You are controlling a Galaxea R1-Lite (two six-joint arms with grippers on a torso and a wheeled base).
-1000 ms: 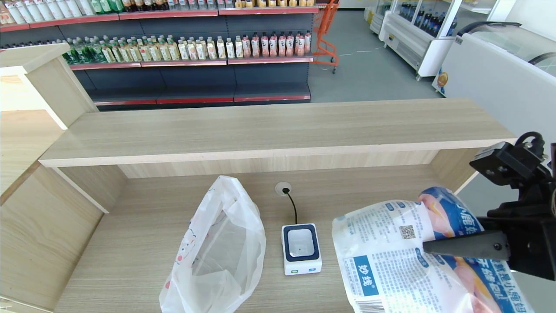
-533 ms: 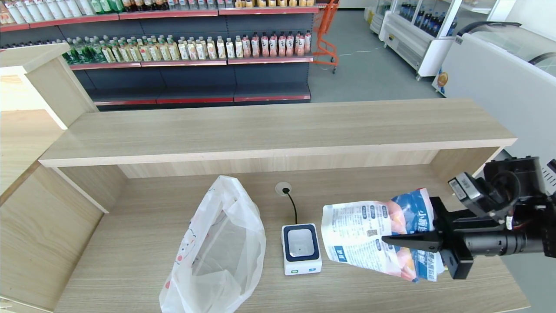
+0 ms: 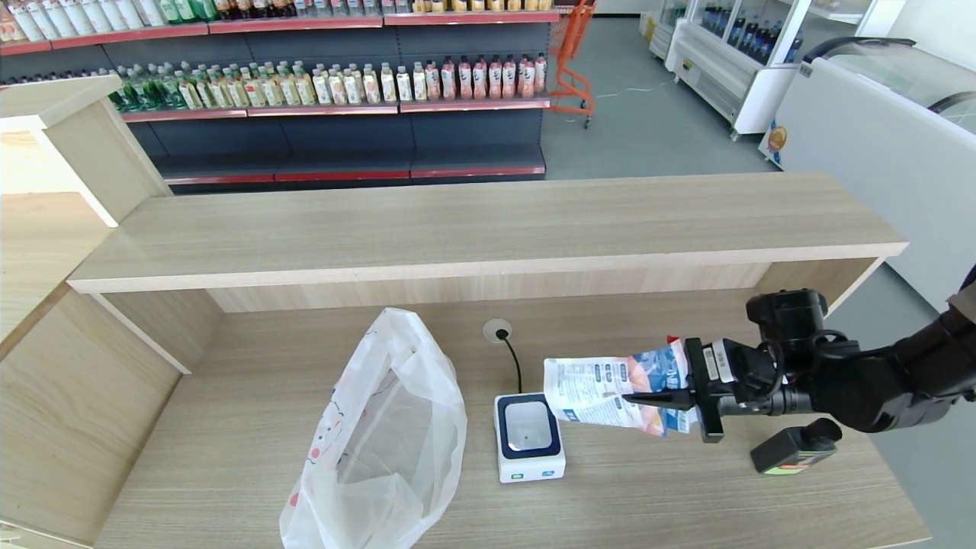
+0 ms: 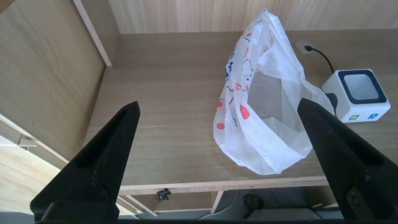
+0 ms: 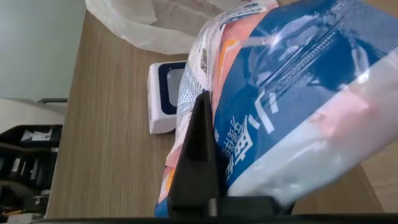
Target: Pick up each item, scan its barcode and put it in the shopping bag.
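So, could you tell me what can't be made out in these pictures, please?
- The packet barcode: head view, print too small to find.
- The scanner: right wrist view, partly hidden behind the packet.
- The bag bottom: head view, folded plastic hides it.

The right arm point(image 3: 877, 377) reaches level from the pale wooden counter's point(image 3: 648, 496) right edge toward its middle, the black right gripper point(image 3: 648, 396) clamped on a blue-and-white plastic packet point(image 3: 598, 385). The black left gripper point(image 4: 219, 106) is held in front of the counter's left part, fingers spread wide.
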